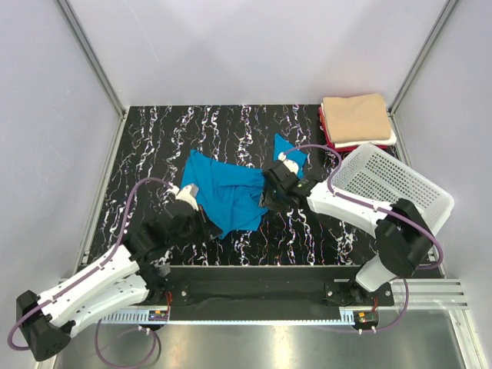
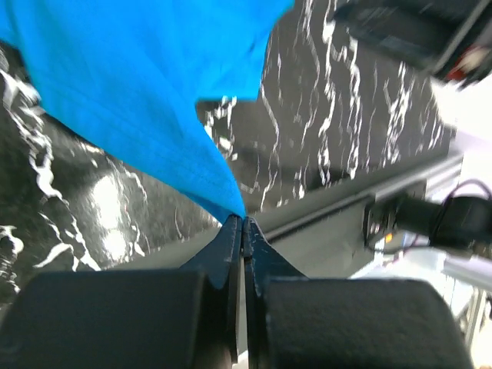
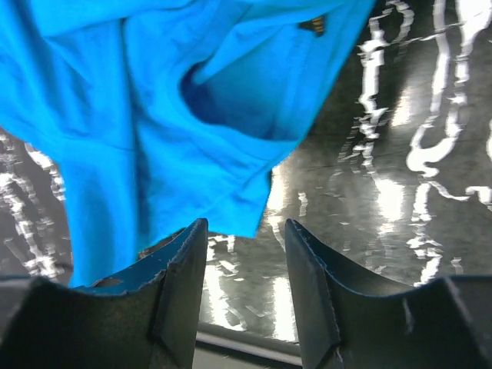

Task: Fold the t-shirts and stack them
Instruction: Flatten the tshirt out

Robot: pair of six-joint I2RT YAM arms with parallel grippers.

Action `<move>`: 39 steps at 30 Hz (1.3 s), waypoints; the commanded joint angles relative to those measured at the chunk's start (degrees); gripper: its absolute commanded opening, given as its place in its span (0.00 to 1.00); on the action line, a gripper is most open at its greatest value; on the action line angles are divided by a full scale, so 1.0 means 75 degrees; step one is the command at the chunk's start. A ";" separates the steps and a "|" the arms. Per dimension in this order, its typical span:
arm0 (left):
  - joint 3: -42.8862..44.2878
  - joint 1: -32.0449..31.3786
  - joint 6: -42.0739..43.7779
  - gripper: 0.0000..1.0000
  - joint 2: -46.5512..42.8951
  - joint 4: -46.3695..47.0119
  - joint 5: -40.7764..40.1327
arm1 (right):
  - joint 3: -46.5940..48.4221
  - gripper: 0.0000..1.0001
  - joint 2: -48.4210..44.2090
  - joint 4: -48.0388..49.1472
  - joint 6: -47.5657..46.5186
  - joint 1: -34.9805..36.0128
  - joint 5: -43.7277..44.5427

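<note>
Black marbled worktop (image 1: 231,127): turquoise t-shirt (image 1: 227,192) crumpled at centre. Left tool (image 2: 244,220) clamped on shirt corner; right tool (image 3: 244,225) fingers apart at shirt hem. White perforated basket (image 1: 388,183) at right; folded tees (image 1: 355,117), tan topmost, stacked outside, just behind it.

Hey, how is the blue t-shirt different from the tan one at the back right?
The blue t-shirt lies unfolded and rumpled on the table; the tan t-shirt is folded into a neat rectangle atop a red folded shirt. The left tool is shut on an edge of the blue t-shirt; neither tool touches the tan t-shirt. The blue t-shirt covers more area than the tan t-shirt. Both are plain cloth.
</note>
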 commanded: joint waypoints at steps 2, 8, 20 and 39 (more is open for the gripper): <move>0.0992 -0.0008 0.0136 0.00 0.0412 0.0282 -0.0732 | 0.0526 0.55 -0.0094 0.0244 0.0733 -0.0010 -0.0782; 0.0595 -0.0359 0.0042 0.16 0.0696 -0.0406 -0.1100 | 0.0034 0.56 -0.0071 0.0456 0.1182 0.0119 -0.1114; 0.3360 0.0050 0.1916 0.52 0.0225 -0.2261 -0.3742 | 0.0336 0.50 0.1135 0.0480 -0.0070 0.0166 0.0900; 0.1122 0.4655 0.2246 0.48 0.2030 0.0691 0.1507 | 0.4963 0.13 0.3679 -0.0092 -0.3762 -0.1756 0.1171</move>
